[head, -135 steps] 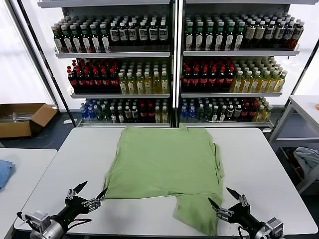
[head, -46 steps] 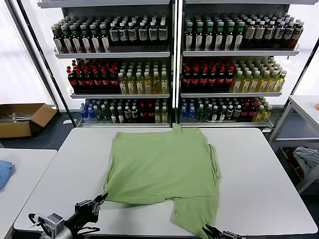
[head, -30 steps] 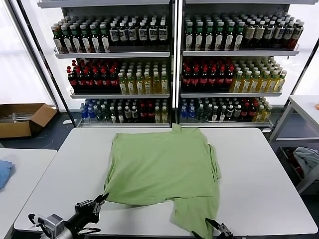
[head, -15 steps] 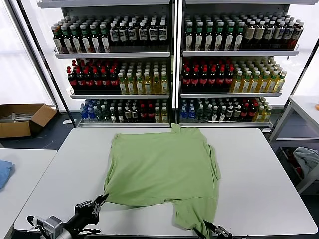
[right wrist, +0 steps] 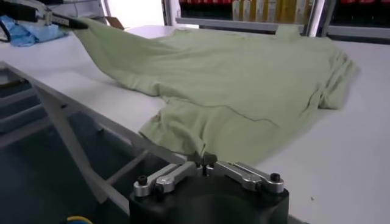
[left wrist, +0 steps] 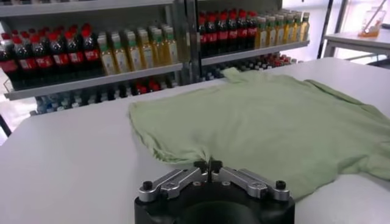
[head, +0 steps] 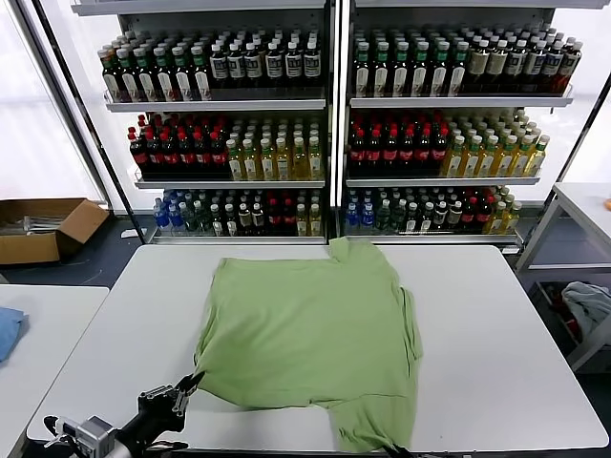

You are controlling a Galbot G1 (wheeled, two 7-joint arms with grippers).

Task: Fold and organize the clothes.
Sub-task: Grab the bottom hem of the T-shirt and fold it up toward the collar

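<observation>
left gripper clenched on light green polo shirt near-left corner | right gripper clenched on shirt's near sleeve | white table

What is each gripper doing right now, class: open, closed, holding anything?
Left gripper: closed, pinching the near left edge of the green shirt.
Right gripper: closed, pinching the shirt's near right corner, at the table edge.

You have a white table carrying one light green polo shirt, spread flat, its near-left corner pinched by the left gripper, its near sleeve by the right at the table's edge.
</observation>
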